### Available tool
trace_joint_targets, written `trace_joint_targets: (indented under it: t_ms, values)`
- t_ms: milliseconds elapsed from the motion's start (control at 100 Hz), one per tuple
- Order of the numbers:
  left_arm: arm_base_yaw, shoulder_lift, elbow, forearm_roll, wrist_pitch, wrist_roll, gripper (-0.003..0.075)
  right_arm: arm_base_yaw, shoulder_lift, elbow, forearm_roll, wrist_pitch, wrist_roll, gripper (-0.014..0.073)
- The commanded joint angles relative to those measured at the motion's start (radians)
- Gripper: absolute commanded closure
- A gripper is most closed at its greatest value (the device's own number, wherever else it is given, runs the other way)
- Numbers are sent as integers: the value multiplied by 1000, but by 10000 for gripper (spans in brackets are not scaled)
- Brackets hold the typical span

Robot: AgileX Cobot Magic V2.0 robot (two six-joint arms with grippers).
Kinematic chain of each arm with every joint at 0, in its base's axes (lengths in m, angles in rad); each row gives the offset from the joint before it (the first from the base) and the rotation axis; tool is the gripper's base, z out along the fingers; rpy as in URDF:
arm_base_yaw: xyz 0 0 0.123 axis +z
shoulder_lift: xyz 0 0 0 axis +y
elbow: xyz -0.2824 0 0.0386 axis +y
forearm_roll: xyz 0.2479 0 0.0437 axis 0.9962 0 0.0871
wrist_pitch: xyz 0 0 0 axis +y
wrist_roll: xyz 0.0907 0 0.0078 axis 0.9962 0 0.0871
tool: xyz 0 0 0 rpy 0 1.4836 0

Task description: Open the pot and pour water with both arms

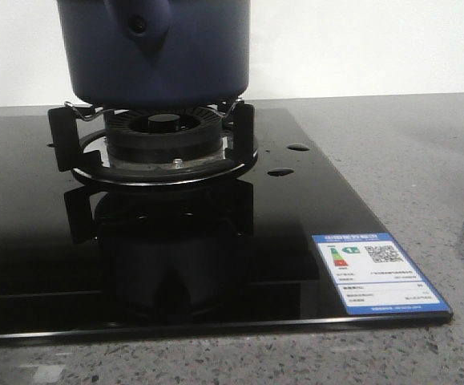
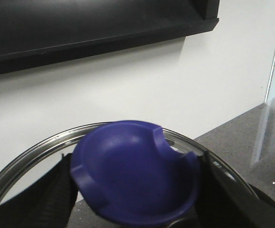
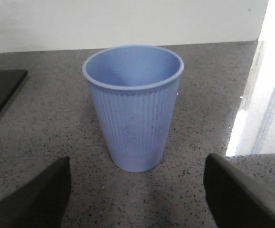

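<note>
Front view: the pot (image 1: 155, 52) sits on the black burner grate (image 1: 161, 144) of a glossy black cooktop (image 1: 215, 265), its handle lug (image 1: 139, 24) facing the camera. An energy label (image 1: 376, 273) is stuck near the cooktop corner, and grey speckled bench (image 1: 400, 160) surrounds it.

Left wrist view: the left tool (image 2: 135, 190) has its 2 dark fingers (image 2: 56, 194) clamped either side of a blue knob (image 2: 132, 173) on a lid with a shiny metal rim (image 2: 42, 145).

Right wrist view: the right tool (image 3: 135, 199) is spread wide, holding nothing, with a ribbed light-blue cup (image 3: 133, 107) standing upright on the bench just beyond the fingertips.
</note>
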Motion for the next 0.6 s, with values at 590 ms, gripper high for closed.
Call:
trace_joint_targets:
  t_ms: [590]
  values:
    - [2, -31, -41, -67, -23, 0, 332, 1, 267, -144, -1, -84, -8, 58]
